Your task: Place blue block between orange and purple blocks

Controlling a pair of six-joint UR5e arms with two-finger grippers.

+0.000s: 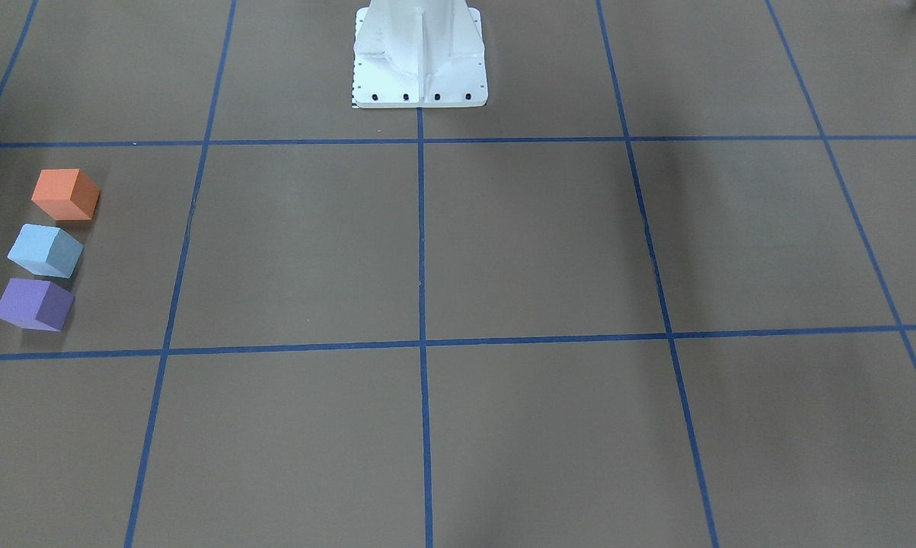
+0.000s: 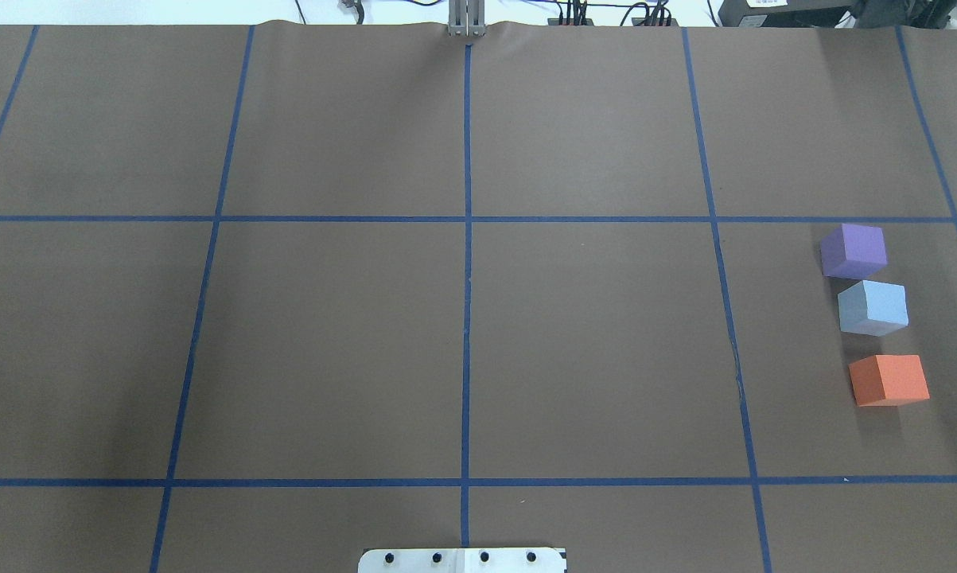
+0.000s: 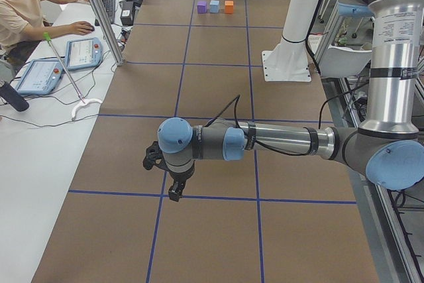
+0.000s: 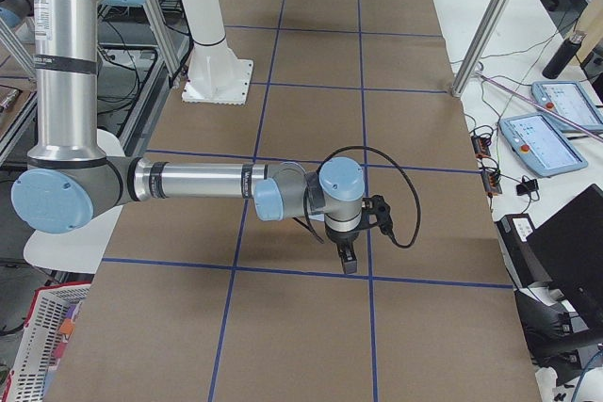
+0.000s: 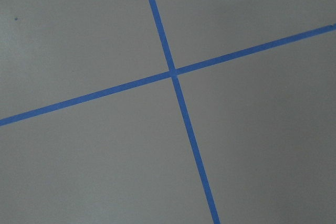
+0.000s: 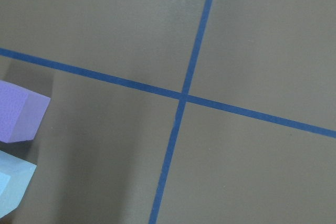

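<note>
The orange block (image 2: 888,380), the light blue block (image 2: 873,307) and the purple block (image 2: 853,251) stand in a short row on the table's right side, blue in the middle with small gaps. The row also shows in the front view: orange (image 1: 65,194), blue (image 1: 45,250), purple (image 1: 33,304). The right wrist view catches the purple block (image 6: 18,113) and the blue block (image 6: 13,192) at its left edge. My left gripper (image 3: 173,192) and right gripper (image 4: 348,259) show only in the side views, hanging above the paper; I cannot tell whether they are open or shut.
Brown paper with a blue tape grid (image 2: 467,219) covers the table. The white robot base (image 1: 419,57) stands at the near-middle edge. An operator (image 3: 20,4) sits at a side desk with tablets. The left wrist view shows only a tape crossing (image 5: 173,73).
</note>
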